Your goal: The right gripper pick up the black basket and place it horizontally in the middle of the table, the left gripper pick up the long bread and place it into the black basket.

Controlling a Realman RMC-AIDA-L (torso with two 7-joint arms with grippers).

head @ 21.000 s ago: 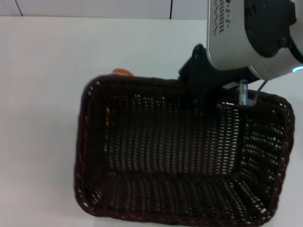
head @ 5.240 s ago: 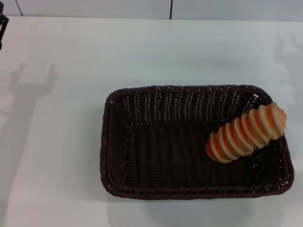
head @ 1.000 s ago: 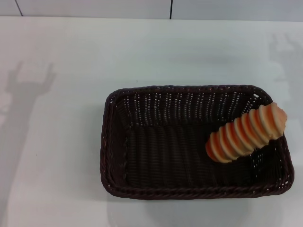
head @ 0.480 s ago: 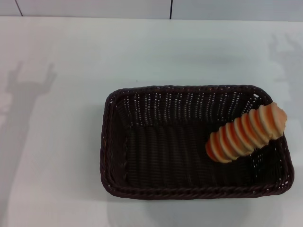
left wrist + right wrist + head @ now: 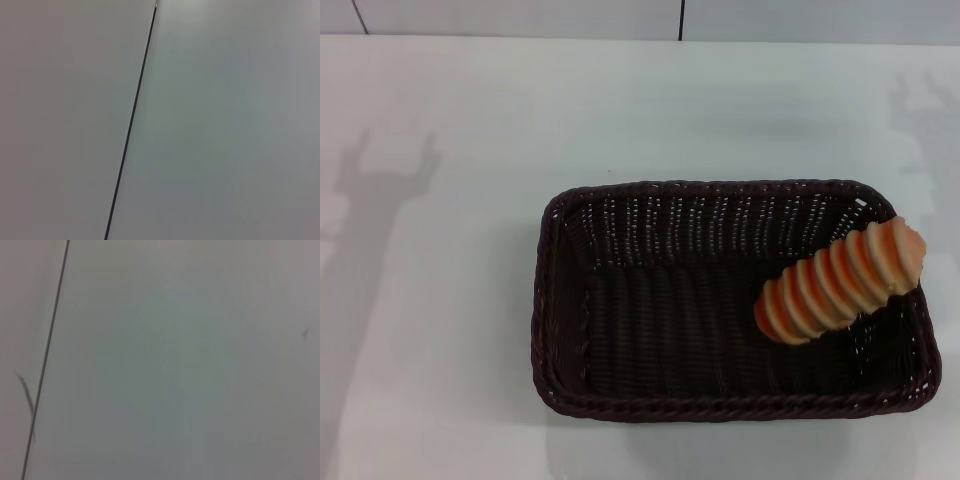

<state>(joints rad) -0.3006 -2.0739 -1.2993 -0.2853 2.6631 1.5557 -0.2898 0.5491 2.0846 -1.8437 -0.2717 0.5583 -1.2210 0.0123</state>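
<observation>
Probably light and fairly stiff, judging the black basket [image 5: 670,330] by its open weave: rigid enough to lift by one wall, best pinched over the braided rim at the middle of a long side. Sits lengthwise across the table [image 5: 450,300], a little toward the robot's right of centre. Likely light too, the long bread [image 5: 840,282], with crosswise ridges offering purchase (softness cannot be told); best taken across its middle, jaws set square to its length. Lies inside the basket at the right end, tilted, upper end propped on the right rim. By count: one basket, one loaf. Grippers show only as faint shadows on the tabletop at far left and far right, the left open, the right part open. Nothing but plain panel and a dark seam in both wrist views.
</observation>
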